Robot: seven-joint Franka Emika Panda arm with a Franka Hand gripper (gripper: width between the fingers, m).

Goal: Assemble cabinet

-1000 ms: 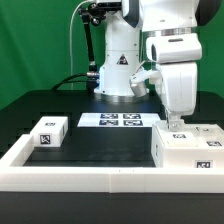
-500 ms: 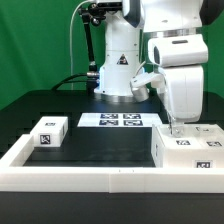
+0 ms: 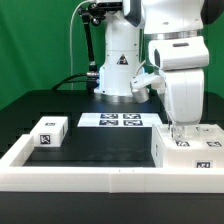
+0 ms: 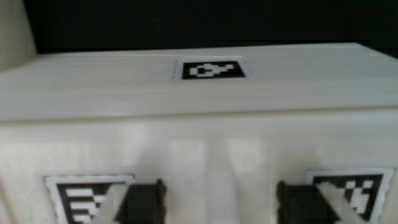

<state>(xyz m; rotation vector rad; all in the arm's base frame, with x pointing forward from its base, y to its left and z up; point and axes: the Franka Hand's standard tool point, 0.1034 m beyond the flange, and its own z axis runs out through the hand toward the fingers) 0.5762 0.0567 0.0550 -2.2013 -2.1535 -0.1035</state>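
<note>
The white cabinet body (image 3: 186, 150) sits at the exterior view's right, against the front rail, with tags on its top and front. A smaller white block (image 3: 211, 131) sits on its top and another tagged block (image 3: 49, 131) lies at the left. My gripper (image 3: 178, 128) hangs right over the body's top, fingertips at its surface. In the wrist view my gripper (image 4: 217, 200) shows two dark fingertips (image 4: 143, 200) set apart, with white plastic of the cabinet body (image 4: 214, 150) between them and a tagged white face (image 4: 210, 70) beyond. Nothing is gripped that I can see.
The marker board (image 3: 121, 120) lies flat at the back middle, in front of the robot base (image 3: 118, 70). A low white border rail (image 3: 90, 178) runs along the front and the left side of the black table.
The arm has shifted slightly toward the exterior view's right and a little lower over the cabinet body. The tagged white part under the gripper has slid toward the front, into the body.
</note>
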